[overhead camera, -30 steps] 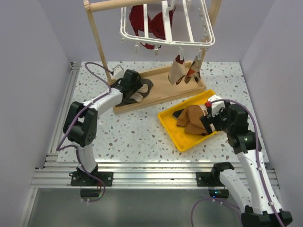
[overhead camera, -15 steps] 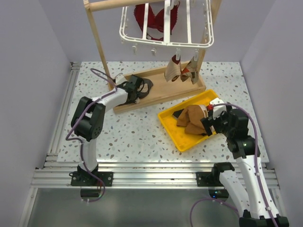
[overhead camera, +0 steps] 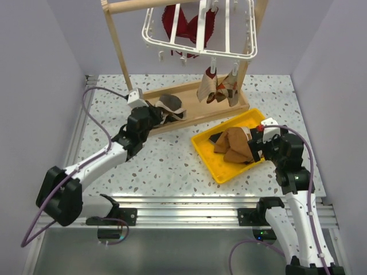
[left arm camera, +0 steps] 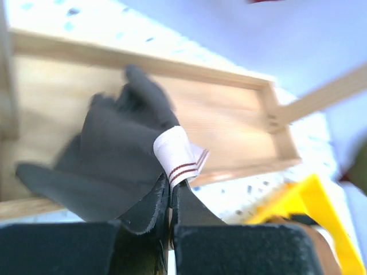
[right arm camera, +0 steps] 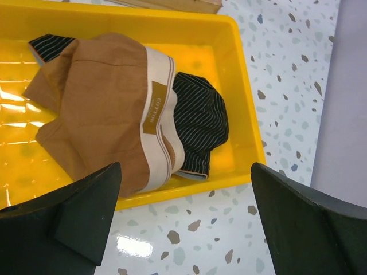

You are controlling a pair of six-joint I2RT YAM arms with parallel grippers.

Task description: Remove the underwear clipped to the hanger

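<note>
Two pairs, the brown briefs (right arm camera: 97, 109) and the black briefs (right arm camera: 198, 114), lie in the yellow tray (right arm camera: 243, 86) beneath our wide-open right gripper (overhead camera: 256, 144). Our left gripper (left arm camera: 170, 200) is clamped on the dark grey briefs (left arm camera: 114, 149) at the wooden base (left arm camera: 229, 114). The hanger (overhead camera: 198, 43) carries only the red bra (overhead camera: 183, 26) and socks (overhead camera: 218, 89), so we judge one delivery left.

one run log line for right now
left hand: shut on grey briefs | right hand: open over tray | tray: brown briefs, black briefs | hanger: socks, bra
</note>
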